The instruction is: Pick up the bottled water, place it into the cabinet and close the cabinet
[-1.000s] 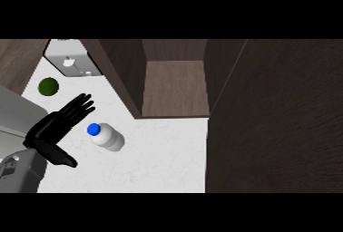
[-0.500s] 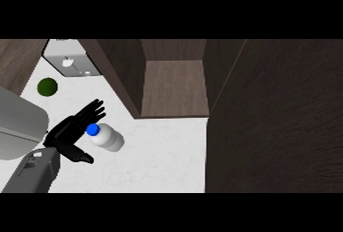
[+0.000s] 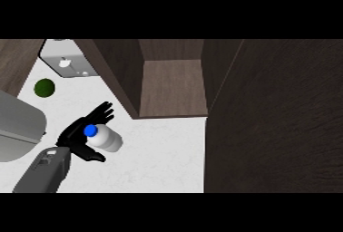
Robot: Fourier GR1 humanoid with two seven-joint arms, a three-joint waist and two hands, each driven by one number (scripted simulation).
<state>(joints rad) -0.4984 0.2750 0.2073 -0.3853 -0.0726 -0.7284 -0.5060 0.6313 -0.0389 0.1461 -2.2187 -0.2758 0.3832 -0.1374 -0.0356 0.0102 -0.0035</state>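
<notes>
A: Start at the fingers [image 3: 100,112]. What are they doing?

B: They're spread apart and nearly straight, fanned toward one o'clock behind the bottled water [image 3: 105,139], with the thumb jutting out below it at about five o'clock. The left hand [image 3: 79,135] is cupped against the bottle's left side — not curled round it, as far as I can see.

A: And the bottle itself?

B: Standing on the white tabletop [image 3: 161,158], blue cap up, right at the palm. I'd judge it not yet lifted.

A: The cabinet [image 3: 173,88]?

B: At about one o'clock from the bottle, near but apart. Its wooden inside shows open, and nothing is in it that I can make out. The door isn't clear to me — the big dark panel [image 3: 275,118] at three o'clock may be it, but I can't tell.

A: So how far along?

B: Early, in my judgement. The reach is done; the grasp, the lift, the placing and the closing are all left.

A: The right hand?

B: Not in view. Elsewhere, a green round thing [image 3: 45,87] lies at eleven o'clock from the hand.
</notes>
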